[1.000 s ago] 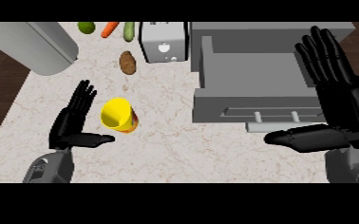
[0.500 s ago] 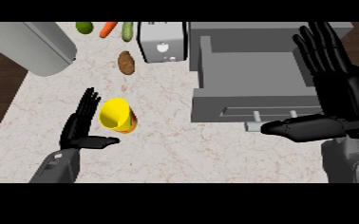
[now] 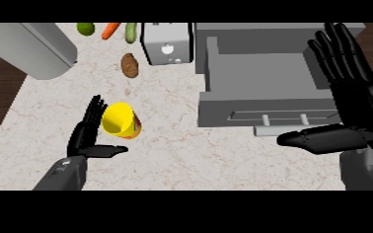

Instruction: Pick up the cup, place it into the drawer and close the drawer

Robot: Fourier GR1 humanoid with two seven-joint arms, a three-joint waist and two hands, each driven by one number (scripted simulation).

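Marbled counter (image 3: 197,158) carries the open grey drawer (image 3: 255,76). Your right hand (image 3: 348,106) rests at its right side, fingers straight. Your left hand (image 3: 86,134), fingers extended, stands just left of the yellow cup (image 3: 120,121); expect it light, rigid, smooth: wrap its sidewall.

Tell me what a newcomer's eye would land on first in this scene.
The bright yellow cup stands out first, low on the left of the counter, with the open left hand close beside it, fingers straight. Next comes the big grey drawer, pulled open at the right, with the open right hand held up along its right side.
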